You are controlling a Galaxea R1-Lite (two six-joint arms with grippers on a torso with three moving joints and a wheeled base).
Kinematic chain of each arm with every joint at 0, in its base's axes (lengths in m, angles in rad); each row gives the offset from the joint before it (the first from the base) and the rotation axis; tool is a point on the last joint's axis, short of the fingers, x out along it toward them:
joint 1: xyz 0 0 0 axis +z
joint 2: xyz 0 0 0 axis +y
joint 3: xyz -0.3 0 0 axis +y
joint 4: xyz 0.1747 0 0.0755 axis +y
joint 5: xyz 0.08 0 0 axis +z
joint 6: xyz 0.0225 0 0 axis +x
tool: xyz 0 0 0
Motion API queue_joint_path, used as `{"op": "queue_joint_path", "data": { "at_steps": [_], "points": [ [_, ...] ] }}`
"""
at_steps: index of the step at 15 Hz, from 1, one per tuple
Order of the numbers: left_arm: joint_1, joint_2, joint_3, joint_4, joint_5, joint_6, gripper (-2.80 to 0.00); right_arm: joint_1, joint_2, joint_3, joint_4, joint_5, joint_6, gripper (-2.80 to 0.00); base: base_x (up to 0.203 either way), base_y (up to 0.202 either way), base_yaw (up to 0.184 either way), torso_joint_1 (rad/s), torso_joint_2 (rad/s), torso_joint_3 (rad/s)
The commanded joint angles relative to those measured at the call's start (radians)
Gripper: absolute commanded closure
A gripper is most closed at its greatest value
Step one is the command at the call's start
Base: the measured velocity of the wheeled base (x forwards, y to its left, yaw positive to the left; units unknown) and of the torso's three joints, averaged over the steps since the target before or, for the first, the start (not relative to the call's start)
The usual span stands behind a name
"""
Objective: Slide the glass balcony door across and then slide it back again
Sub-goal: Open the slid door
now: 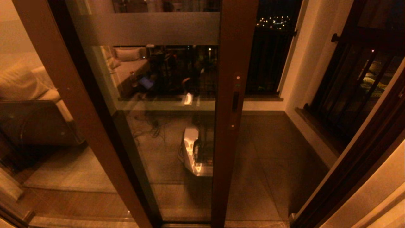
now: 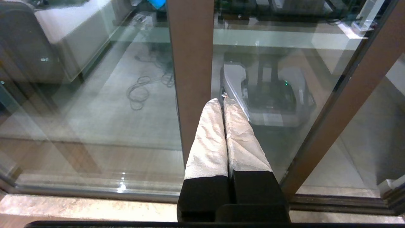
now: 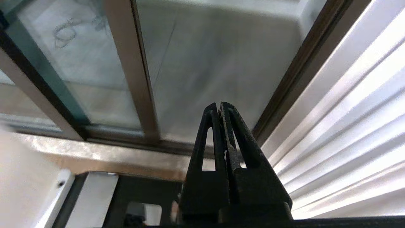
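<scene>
The glass balcony door [image 1: 164, 133] fills the middle of the head view, with a frosted band [image 1: 148, 29] near its top. Its dark brown stile [image 1: 232, 95] carries a slim handle [image 1: 235, 101]. Right of the stile the doorway stands open onto the balcony. Neither gripper shows in the head view. In the left wrist view my left gripper [image 2: 221, 100] is shut and empty, its white-wrapped fingers [image 2: 208, 136] low in front of the door's glass [image 2: 275, 57], left of the stile [image 2: 345, 95]. My right gripper [image 3: 219, 104] is shut and empty, low before the open gap beside the stile [image 3: 133, 79].
A second brown-framed glass panel [image 1: 60, 95] stands at the left, with a sofa [image 1: 28, 95] seen through it. The door jamb [image 1: 357, 152] bounds the opening at the right. Balcony floor [image 1: 269, 158] and dark railings [image 1: 354, 82] lie beyond. A stone threshold [image 2: 79, 205] runs along the bottom.
</scene>
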Motion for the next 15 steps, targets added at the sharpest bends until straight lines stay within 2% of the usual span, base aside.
{"op": "queue_joint_path", "data": {
  "at_steps": [1, 3, 4, 5, 6, 7, 9, 15],
  "points": [
    [0.0, 0.001, 0.0, -0.001, 0.0, 0.0, 0.0, 0.0, -0.02, 0.237, -0.21, -0.023, 0.009, 0.0, 0.0, 0.0, 0.0, 0.0, 0.0, 0.0],
    [0.0, 0.001, -0.001, -0.001, 0.0, 0.0, 0.0, 0.0, -0.022, 0.512, -0.532, -0.076, -0.014, 0.0, 0.0, 0.0, 0.0, 0.0, 0.0, 0.0],
    [0.0, 0.001, 0.0, -0.001, 0.0, 0.0, 0.0, 0.0, -0.022, 0.624, -0.759, -0.089, -0.021, 0.0, 0.0, 0.0, 0.0, 0.0, 0.0, 0.0],
    [0.0, 0.001, -0.002, -0.001, 0.0, 0.0, 0.0, 0.0, -0.022, 0.691, -0.91, -0.091, -0.022, 0.0, 0.0, 0.0, 0.0, 0.0, 0.0, 0.0],
    [0.0, 0.001, 0.0, -0.001, 0.0, 0.0, 0.0, 0.0, -0.022, 0.72, -0.984, -0.086, -0.02, 0.0, 0.0, 0.0, 0.0, 0.0, 0.0, 0.0],
    [0.0, 0.001, 0.0, -0.001, 0.0, 0.0, 0.0, 0.001, -0.022, 0.72, -0.981, -0.08, -0.013, 0.0, 0.0, 0.0, 0.0, 0.0, 0.0, 0.0],
    [0.0, 0.001, 0.0, -0.001, 0.0, 0.0, 0.0, 0.003, -0.023, 0.714, -0.848, -0.068, 0.002, 0.0, 0.0, 0.0, 0.0, 0.0, 0.0, 0.0],
    [0.0, 0.001, -0.002, -0.001, 0.0, 0.0, 0.0, 0.002, -0.023, 0.715, -0.852, -0.068, 0.012, 0.0, 0.0, 0.0, 0.0, 0.0, 0.0, 0.0]
  ]
}}
